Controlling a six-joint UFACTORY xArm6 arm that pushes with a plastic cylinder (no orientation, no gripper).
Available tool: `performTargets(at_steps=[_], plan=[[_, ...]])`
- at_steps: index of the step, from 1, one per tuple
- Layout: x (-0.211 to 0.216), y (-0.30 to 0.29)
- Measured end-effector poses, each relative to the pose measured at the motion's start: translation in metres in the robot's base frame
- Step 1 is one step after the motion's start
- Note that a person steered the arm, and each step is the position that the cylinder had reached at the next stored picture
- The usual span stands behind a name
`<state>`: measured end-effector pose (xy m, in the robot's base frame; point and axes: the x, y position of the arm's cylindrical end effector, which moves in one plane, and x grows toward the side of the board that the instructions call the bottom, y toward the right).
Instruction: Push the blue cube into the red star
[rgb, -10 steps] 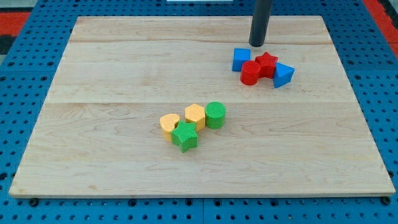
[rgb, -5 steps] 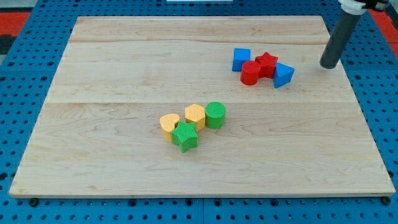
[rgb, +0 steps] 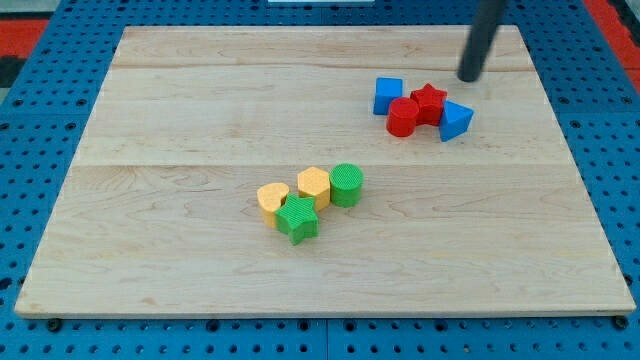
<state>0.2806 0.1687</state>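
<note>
Near my tip (rgb: 469, 78): two blue blocks, two red.

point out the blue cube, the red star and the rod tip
blue cube (rgb: 388, 96), camera view, on its front face
red star (rgb: 428, 99), camera view, on its top centre
my tip (rgb: 469, 78), camera view, at the rod's very lower end, toward the view's top right of the star

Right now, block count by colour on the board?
Blue: 2 (blue cube, blue wedge-like block)
Red: 2 (red star, red cylinder)
Yellow: 2 (yellow block, yellow block)
Green: 2 (green star, green cylinder)
Total: 8
</note>
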Motion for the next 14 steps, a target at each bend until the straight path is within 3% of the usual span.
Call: performTargets(at_steps=[2, 7, 10, 12, 14], plan=[[-0.008, -0.104], [0.040, -0.101], [0.025, -0.126], [0.068, -0.157], [0.094, -0.105]])
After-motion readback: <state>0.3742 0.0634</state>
